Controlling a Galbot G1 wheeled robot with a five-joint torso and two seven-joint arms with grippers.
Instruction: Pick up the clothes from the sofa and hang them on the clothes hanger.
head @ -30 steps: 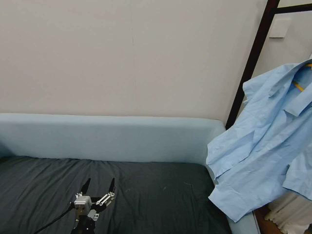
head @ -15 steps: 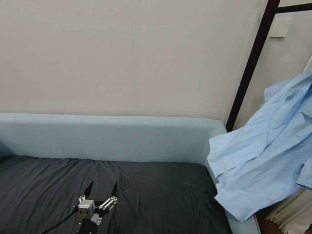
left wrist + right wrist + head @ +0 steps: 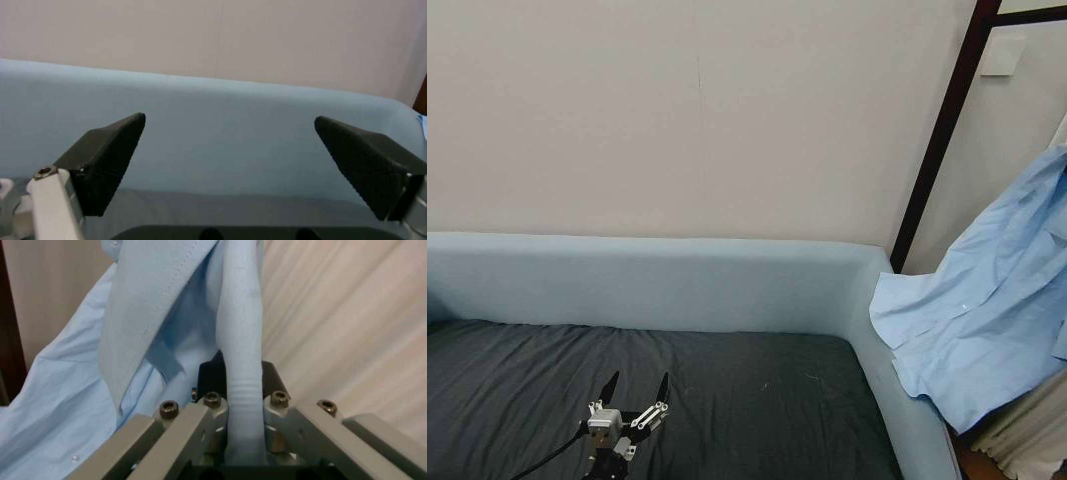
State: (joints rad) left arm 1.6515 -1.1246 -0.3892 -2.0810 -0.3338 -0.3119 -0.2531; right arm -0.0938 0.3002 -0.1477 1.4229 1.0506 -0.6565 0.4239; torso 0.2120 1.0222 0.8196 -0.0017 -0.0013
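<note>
A: Shirt (image 3: 987, 330), position?
B: Light blue, hanging at the right over the right armrest of the sofa (image 3: 677, 285). Its top and far side are cut off by the head view's edge. Whether the hem touches the armrest cannot be told.
A: Held by?
B: Right gripper (image 3: 240, 380), jaws pinched tight on a rolled fold of the cloth. The fold covers the pads' inner faces.
A: Change?
B: Half a second ago the shirt spread lower and farther left across the armrest's corner. Now it sits higher and rightward, with less of it in frame. Left gripper (image 3: 639, 378) has kept its place low over the dark seat (image 3: 757, 390), jaws wide, nothing between them.
A: Room?
B: The seat lies bare from the left gripper to the armrest. A dark pole (image 3: 942, 130) stands just beside the shirt's left edge.
</note>
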